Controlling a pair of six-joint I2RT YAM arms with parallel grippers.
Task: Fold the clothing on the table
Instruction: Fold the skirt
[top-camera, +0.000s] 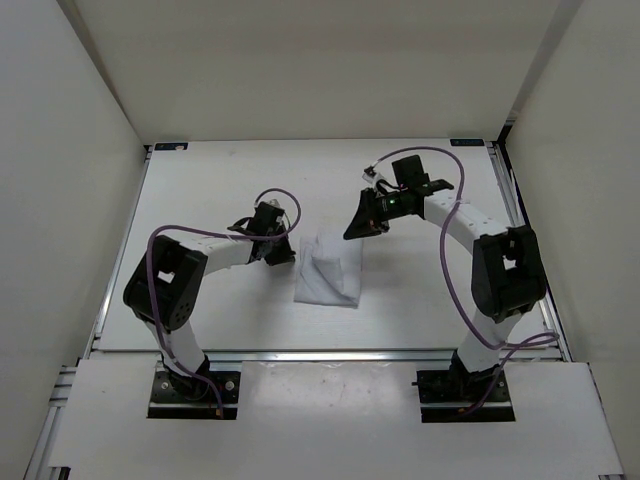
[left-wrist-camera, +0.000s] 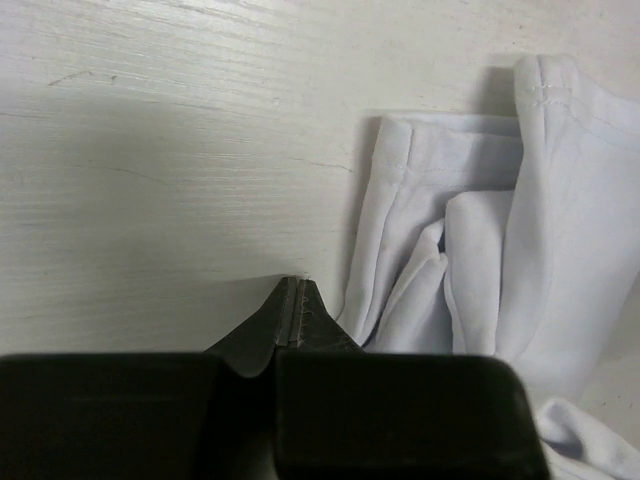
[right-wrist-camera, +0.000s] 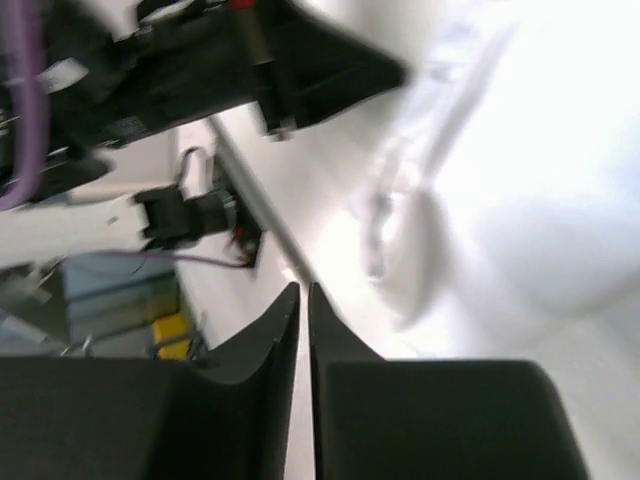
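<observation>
From above, on the white table (top-camera: 200, 190): clothing (top-camera: 328, 272), white and bunched into a rough upright rectangle, near the middle and slightly towards the near edge. Lies between the two arms. Left gripper (top-camera: 288, 257) just beside the clothing's left edge, low over the surface. Right gripper (top-camera: 352, 233) near the clothing's far right corner, pointing down and leftward, apart from the fabric. Purple cable (top-camera: 455, 290) looped along each arm.

At the left wrist: left gripper (left-wrist-camera: 297, 285) closed tight, fingers pressed flat together into one point, nothing caught between them. Tip close over the bare table (left-wrist-camera: 150, 150), just beside the fabric; cannot tell whether touching it. Clothing (left-wrist-camera: 500, 250) to the right of the tip, lying in several soft layers with a stitched hem running along the left side and another fold rising at the far right.

At the right wrist: heavily blurred. Right gripper (right-wrist-camera: 304, 292) all but closed, only a thin slit between the two fingers, nothing held. Beyond the tips, a bright white blur; cannot tell cloth from table there. Dark arm parts and a purple cable at upper left.
</observation>
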